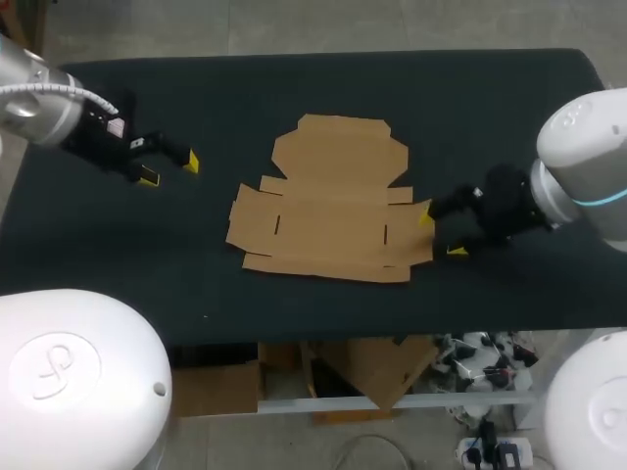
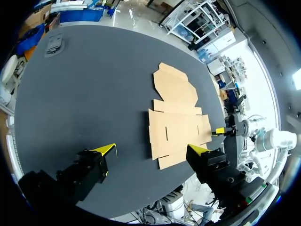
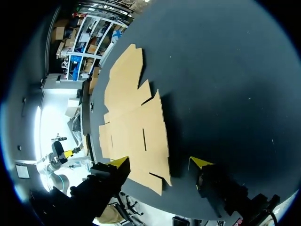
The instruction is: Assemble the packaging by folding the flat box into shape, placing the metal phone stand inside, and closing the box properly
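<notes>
At the middle of the dark table (image 1: 118,255) lies the cardboard box (image 1: 328,201), still flat, all its flaps spread out and its big lid panel pointing to the far edge. The right gripper (image 1: 441,235) sits at the box's right edge with its fingers spread. In the right wrist view the box (image 3: 131,122) has one corner between those fingers (image 3: 160,162); whether a tip touches it I cannot tell. The left gripper (image 1: 170,169) is well apart from the box, over bare table at the left, also spread wide (image 2: 153,149). A small grey object (image 2: 53,46) lies near the table's far edge; it may be the stand.
</notes>
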`<state>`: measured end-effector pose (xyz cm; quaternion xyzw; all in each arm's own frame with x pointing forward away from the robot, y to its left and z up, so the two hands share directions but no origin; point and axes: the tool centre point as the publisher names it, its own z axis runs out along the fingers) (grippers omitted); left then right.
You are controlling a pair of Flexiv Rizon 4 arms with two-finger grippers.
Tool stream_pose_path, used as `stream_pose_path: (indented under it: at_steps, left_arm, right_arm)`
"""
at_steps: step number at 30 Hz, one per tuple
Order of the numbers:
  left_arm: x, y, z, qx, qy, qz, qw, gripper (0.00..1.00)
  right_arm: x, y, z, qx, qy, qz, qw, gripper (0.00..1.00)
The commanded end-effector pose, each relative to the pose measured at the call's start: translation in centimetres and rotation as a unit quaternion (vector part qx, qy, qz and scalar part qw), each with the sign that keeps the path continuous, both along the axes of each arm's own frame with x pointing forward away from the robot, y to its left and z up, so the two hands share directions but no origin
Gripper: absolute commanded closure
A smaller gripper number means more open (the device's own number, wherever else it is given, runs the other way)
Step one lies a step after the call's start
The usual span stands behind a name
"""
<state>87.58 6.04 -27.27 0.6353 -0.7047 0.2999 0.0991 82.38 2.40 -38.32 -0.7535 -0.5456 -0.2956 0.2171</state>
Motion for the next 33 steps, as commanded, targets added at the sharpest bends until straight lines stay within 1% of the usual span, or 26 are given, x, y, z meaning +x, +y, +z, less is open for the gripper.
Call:
stream_pose_path:
  at_steps: [1, 3, 8, 18, 24, 27, 29, 33]
  left_arm:
    - [0.4, -0.2, -0.1, 0.003, 0.005, -0.002, 1.0, 0.0]
    - [0.5, -0.2, -0.2, 0.003, 0.005, -0.002, 1.0, 0.0]
    - [0.7, 0.0, -0.3, 0.003, 0.009, 0.001, 1.0, 0.0]
    - [0.8, 0.4, -0.6, 0.004, 0.013, 0.003, 1.0, 0.0]
    - [0.9, 0.7, -0.9, 0.004, 0.017, 0.004, 1.0, 0.0]
    - [0.9, 0.8, -1.0, 0.002, 0.018, 0.004, 1.0, 0.0]
    - [0.9, 0.8, -1.1, 0.002, 0.019, 0.004, 1.0, 0.0]
    - [0.8, 1.0, -1.1, 0.003, 0.02, 0.006, 1.0, 0.0]
  right_arm:
    - [1.0, 0.0, -1.0, 0.018, -0.004, 0.006, 1.0, 0.59]
    - [1.2, 0.2, -1.1, 0.02, -0.007, 0.008, 1.0, 0.66]
    - [1.6, 0.9, -1.5, 0.023, -0.011, 0.012, 1.0, 0.7]
    - [1.2, 1.7, -2.4, 0.027, -0.018, 0.011, 0.999, 0.68]
    - [0.8, 2.0, -2.7, 0.029, -0.025, -0.002, 0.999, 0.69]
    - [0.8, 2.1, -2.9, 0.033, -0.027, -0.001, 0.999, 0.72]
    - [0.9, 2.2, -3.0, 0.035, -0.026, -0.001, 0.999, 1.0]
    - [0.9, 2.4, -3.2, 0.035, -0.027, -0.001, 0.999, 1.0]
